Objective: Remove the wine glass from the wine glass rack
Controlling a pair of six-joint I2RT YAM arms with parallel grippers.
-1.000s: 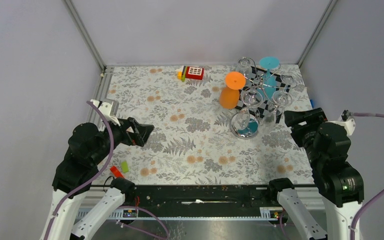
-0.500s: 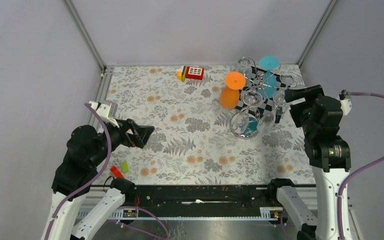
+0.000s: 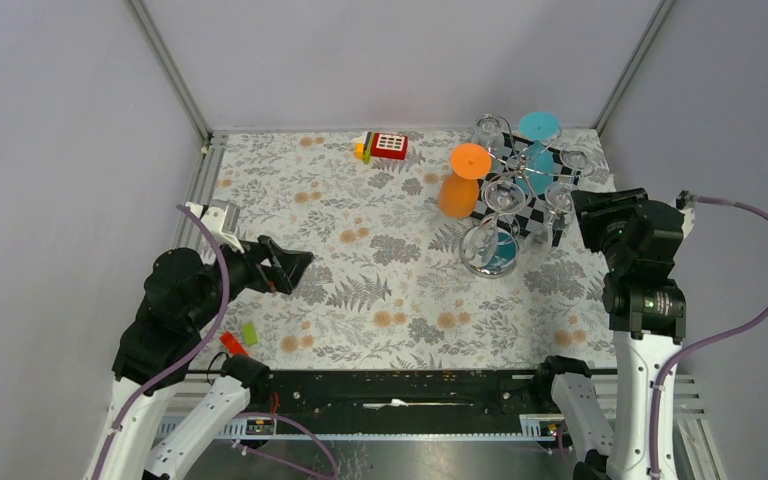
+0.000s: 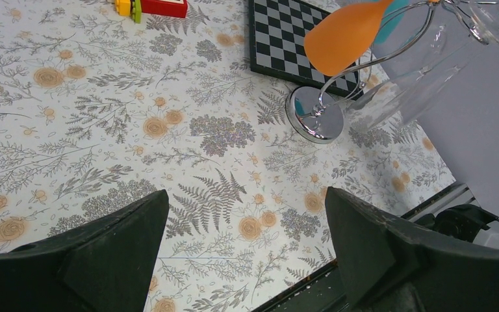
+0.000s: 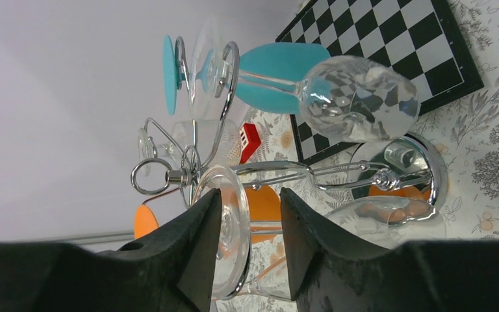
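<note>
Right gripper (image 5: 250,203), jaws closing: centre them on the glass (image 5: 230,214) stem (left gripper (image 4: 247,195) gapes), then slide it off the rack (image 5: 177,175).

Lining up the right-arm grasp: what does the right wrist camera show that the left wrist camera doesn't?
Only right wrist: the curled top of the wine glass rack, the foot of the teal glass hanging there, and the foot of a clear glass between the fingers of the closing right gripper. Only left wrist: the open left gripper above bare floral cloth. Both: the rack's chrome base, the checkered board, the orange glass.
</note>
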